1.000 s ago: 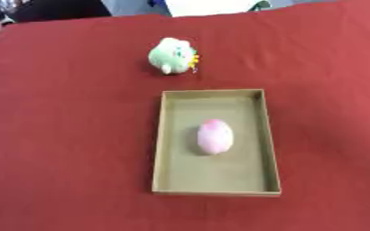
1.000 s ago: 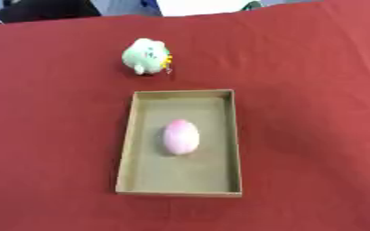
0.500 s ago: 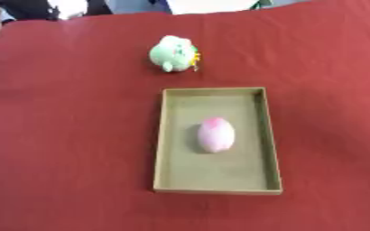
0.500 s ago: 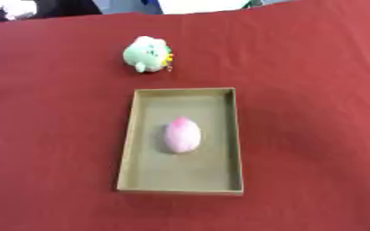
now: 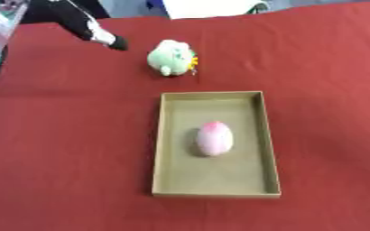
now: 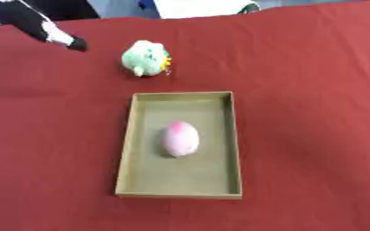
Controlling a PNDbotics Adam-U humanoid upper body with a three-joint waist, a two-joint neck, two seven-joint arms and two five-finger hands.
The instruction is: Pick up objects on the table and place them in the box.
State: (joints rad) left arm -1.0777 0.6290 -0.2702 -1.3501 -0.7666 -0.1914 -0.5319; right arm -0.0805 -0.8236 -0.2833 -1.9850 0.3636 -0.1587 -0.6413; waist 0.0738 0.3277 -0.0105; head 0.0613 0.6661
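Lying just right of left robot hand point(image 5: 93, 30), finger state unclear: green plush point(image 5: 172, 57).

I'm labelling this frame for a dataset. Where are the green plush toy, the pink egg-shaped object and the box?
green plush toy point(image 5: 172, 57): left eye view, middle of its body.
pink egg-shaped object point(image 5: 214, 138): left eye view, centre of its top surface.
box point(image 6: 126, 146): right eye view, on its left wall.

I see open red table point(image 5: 70, 158) on both sides of the box point(image 5: 159, 149); a pink egg-shaped thing point(image 5: 215, 138) sits mid-box, and beyond its far edge a green plush toy point(image 5: 172, 57) stands apart, my left hand point(image 5: 93, 30) near the far left corner
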